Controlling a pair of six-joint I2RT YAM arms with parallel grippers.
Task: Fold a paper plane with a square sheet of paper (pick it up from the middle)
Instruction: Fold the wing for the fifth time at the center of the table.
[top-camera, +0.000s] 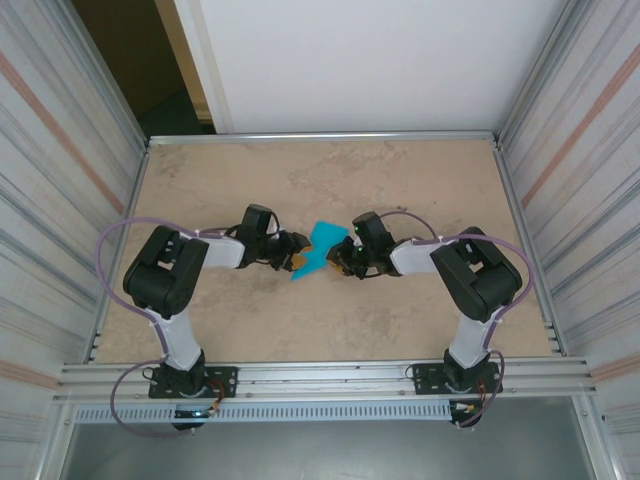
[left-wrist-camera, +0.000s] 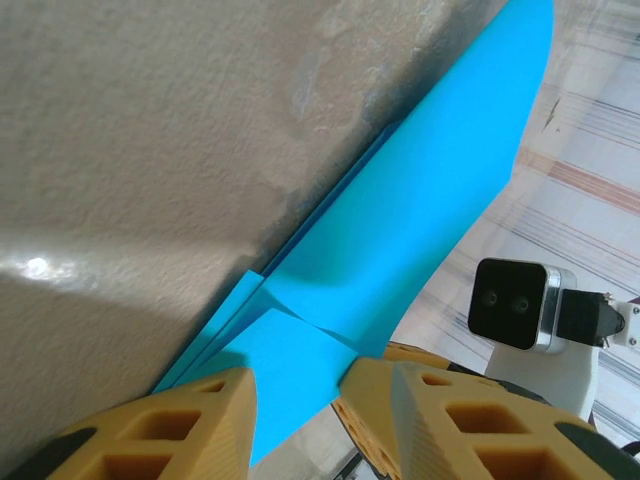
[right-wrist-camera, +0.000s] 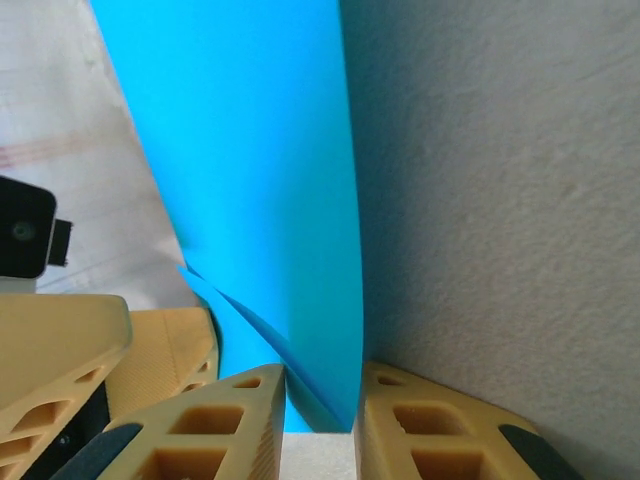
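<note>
right end effector is closing around folded paper; left end effector straddles it

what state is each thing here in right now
square sheet of paper: folded into a narrower creased shape, reaching between both grippers
left gripper: jaws apart, a flap of the paper between them
right gripper: narrow gap with paper layers in it, grip unclear

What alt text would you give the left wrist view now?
A folded turquoise-blue paper sheet runs diagonally from between the yellow-orange fingers of the left gripper toward the top right, with the sandy tabletop behind it. The other arm's black wrist camera shows lower right.
</note>
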